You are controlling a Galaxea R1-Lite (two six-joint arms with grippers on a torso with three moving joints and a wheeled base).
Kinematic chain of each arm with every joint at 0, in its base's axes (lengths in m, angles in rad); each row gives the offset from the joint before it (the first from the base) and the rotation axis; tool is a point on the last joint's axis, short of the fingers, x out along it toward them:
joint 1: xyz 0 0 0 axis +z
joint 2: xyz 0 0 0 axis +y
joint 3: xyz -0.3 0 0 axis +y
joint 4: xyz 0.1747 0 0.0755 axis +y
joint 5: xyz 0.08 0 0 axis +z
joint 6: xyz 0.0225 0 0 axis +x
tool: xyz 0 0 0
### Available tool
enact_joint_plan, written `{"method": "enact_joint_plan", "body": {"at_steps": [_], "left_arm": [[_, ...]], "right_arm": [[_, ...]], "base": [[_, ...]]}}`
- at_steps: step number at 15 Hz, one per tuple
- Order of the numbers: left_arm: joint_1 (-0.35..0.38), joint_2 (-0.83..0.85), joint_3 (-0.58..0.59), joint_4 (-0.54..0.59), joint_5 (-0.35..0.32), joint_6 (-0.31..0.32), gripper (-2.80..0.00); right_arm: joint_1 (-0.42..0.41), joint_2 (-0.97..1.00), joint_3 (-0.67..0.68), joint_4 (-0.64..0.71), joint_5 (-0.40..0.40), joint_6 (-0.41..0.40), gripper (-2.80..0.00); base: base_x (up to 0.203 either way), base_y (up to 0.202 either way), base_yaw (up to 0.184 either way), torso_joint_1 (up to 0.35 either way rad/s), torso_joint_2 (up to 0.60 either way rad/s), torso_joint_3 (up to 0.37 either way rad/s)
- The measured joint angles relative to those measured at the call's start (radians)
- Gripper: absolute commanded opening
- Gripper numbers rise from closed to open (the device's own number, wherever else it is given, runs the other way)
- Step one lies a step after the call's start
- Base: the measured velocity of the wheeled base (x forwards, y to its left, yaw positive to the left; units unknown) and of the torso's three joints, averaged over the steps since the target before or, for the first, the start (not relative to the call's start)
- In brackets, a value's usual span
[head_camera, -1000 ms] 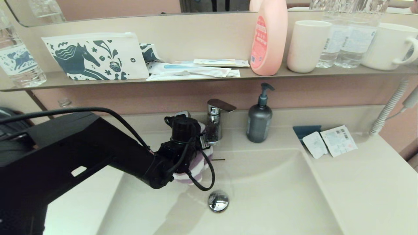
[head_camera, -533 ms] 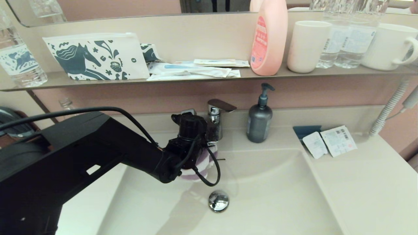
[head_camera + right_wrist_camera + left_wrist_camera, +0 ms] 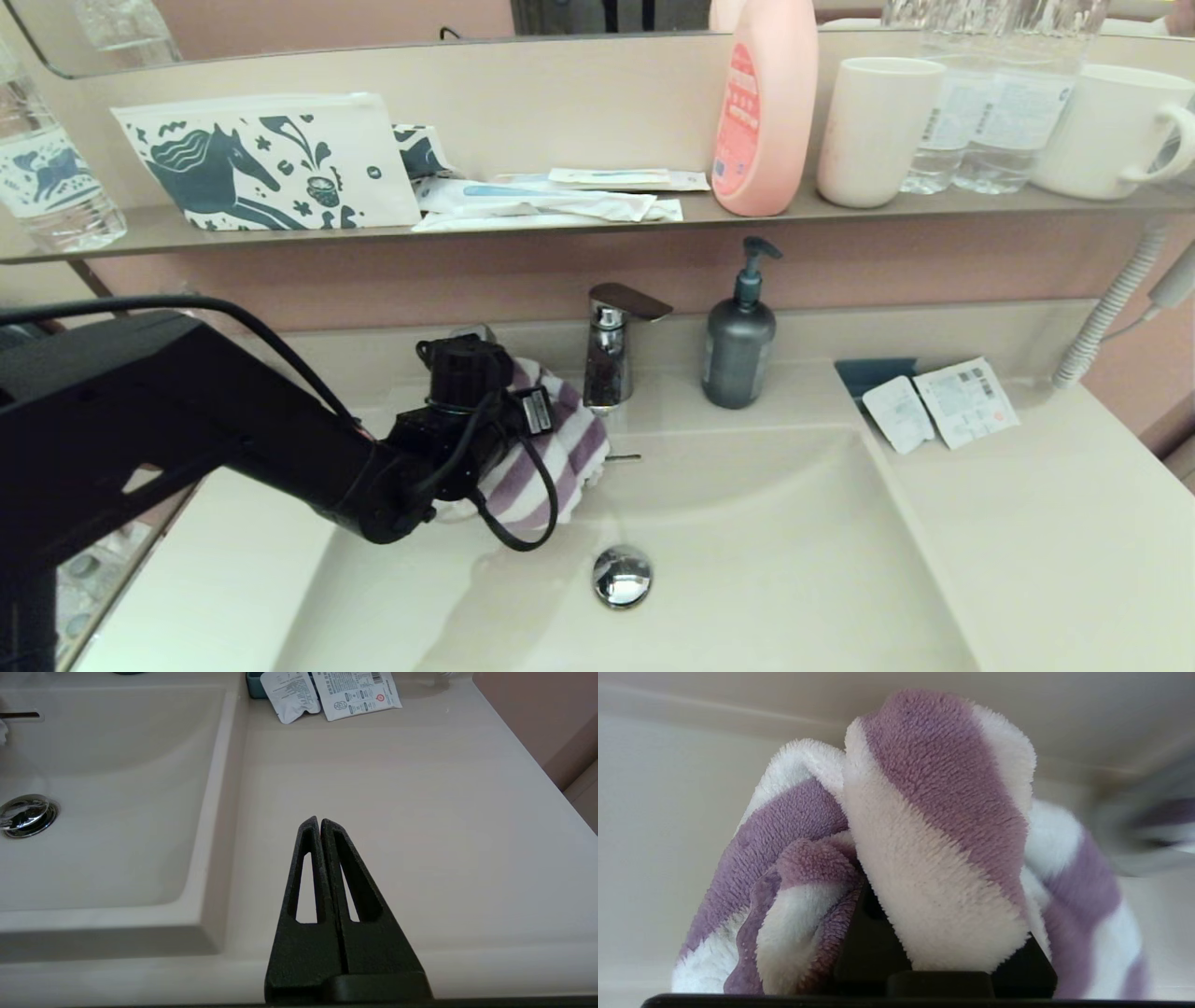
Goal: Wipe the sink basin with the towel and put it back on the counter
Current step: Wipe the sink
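The purple and white striped towel hangs bunched over the back left part of the beige sink basin, just left of the faucet. My left gripper is shut on the towel, and the cloth wraps over the fingers and hides the tips. The chrome drain plug lies in front of the towel, and the overflow slot is beside it. My right gripper is shut and empty, low over the beige counter right of the basin. It is out of the head view.
A chrome faucet and a grey soap dispenser stand behind the basin. Two sachets lie on the right counter. The shelf above carries a horse-print pouch, a pink bottle, cups and water bottles.
My left arm has drawn back to the left, away from the faucet, carrying the towel. More of the towel now shows, hanging to the gripper's right. The right arm has not moved.
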Motion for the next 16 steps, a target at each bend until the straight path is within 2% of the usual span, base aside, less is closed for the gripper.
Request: {"method": "enact_joint_plan", "body": {"at_steps": [3, 6, 10, 13, 16], "left_arm": [[0.109, -0.04, 0.048, -0.009, -0.063, 0.027, -2.8], [0.217, -0.055, 0.058, -0.01, -0.148, 0.089, -2.8], [0.332, -0.071, 0.079, -0.011, -0.212, 0.141, -2.8], [0.321, -0.077, 0.08, -0.013, -0.204, 0.143, -2.8], [0.21, -0.074, 0.066, -0.012, -0.141, 0.131, -2.8]], "right_arm": [[0.0, 0.0, 0.0, 0.0, 0.0, 0.0, -2.8], [0.0, 0.0, 0.0, 0.0, 0.0, 0.0, -2.8], [0.0, 0.0, 0.0, 0.0, 0.0, 0.0, -2.8], [0.0, 0.0, 0.0, 0.0, 0.0, 0.0, -2.8], [0.0, 0.0, 0.0, 0.0, 0.0, 0.0, -2.8]], "base": [[0.0, 0.0, 0.0, 0.0, 0.0, 0.0], [0.0, 0.0, 0.0, 0.0, 0.0, 0.0], [0.0, 0.0, 0.0, 0.0, 0.0, 0.0], [0.0, 0.0, 0.0, 0.0, 0.0, 0.0], [0.0, 0.0, 0.0, 0.0, 0.0, 0.0]]}}
